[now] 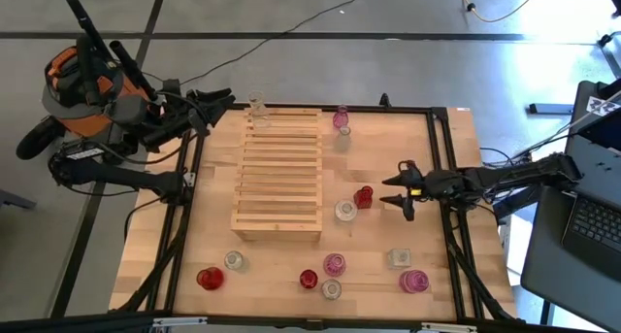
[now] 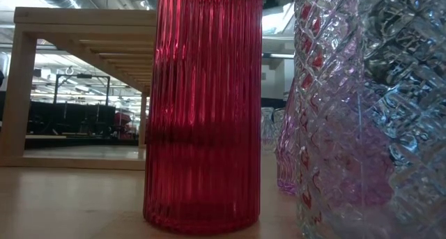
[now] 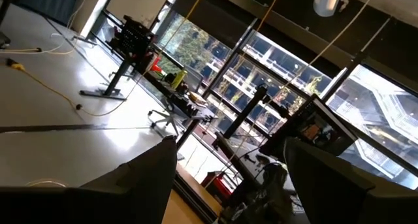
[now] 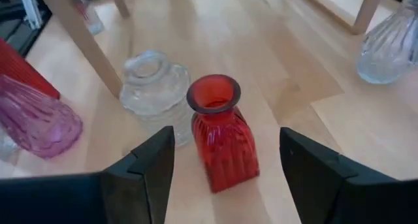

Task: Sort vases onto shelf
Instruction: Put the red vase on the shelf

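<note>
Right gripper: the right gripper (image 4: 225, 168) stands with its fingers spread apart, holding nothing, low over the table to the right of the shelf and aimed at a small red vase (image 4: 221, 132) seated between the finger lines but not touched.
Target vase: the red vase (image 1: 363, 197) stands upright on the tabletop (image 1: 388, 149), between the gripper and the shelf's lower right corner; a clear ribbed vase (image 4: 151, 93) sits just beside it, touching or nearly so.
Handling judgement: ribbed glass, rigid and brittle, likely slippery under the pads and fairly light. The square body below the neck looks the soundest hold; the flared rim is a poor one. Closing risks nudging the clear neighbour.
Left gripper: the left gripper (image 1: 215, 102) waits open at the table's far left corner, off the shelf's far end.
Shelf: the shelf (image 1: 279, 173) lies mid-table; its slats appear bare, save a clear vase (image 1: 258, 107) at or just past its far left corner, which I cannot place for certain.
Remaining vases: a pink vase (image 1: 341, 118) stands off the far right corner; red, pink and clear pieces are scattered along the near edge, all upright so far as visible.
Contents: every vase appears empty.
</note>
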